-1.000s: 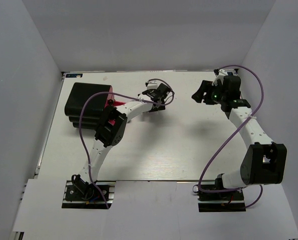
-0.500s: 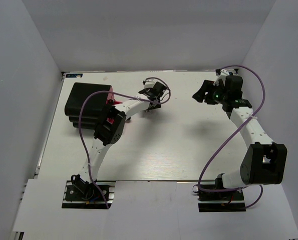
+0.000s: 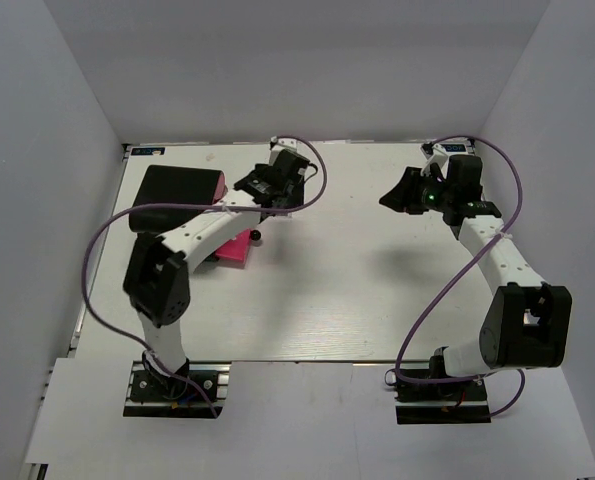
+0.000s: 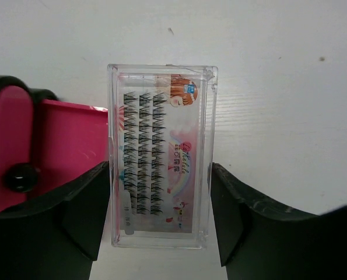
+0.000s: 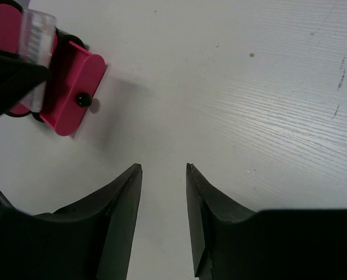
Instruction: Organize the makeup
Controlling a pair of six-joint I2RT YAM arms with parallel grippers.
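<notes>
- The two arm bases sit at the near edge of the white wood-grain table, with the left arm reaching away towards the far left part.
- A little way in on the left lies a bright pink plastic tray with a small round black knob on its right end. Part of it is hidden under the left arm.
- Just beyond the tray is the left gripper. Its two black fingers are spread wide and pressed flat against the long sides of a clear flat plastic box of false lashes. Rows of dark lashes and a white-and-pink printed card show through the lid.
- In the left wrist view the box overlaps the right edge of the pink tray, with bare table on its other side. I cannot tell how high it is above either.
- To the left of that gripper, at the far left of the table, stands a big black case with rounded corners and a pink strip along its right edge.
- At about the same depth on the right, well apart from all this, is the right gripper, pointing left. Its jaws stand slightly parted, with a narrow gap and nothing in it, over bare table.
- Its wrist camera looks across to the pink tray and the clear box at the far end.
</notes>
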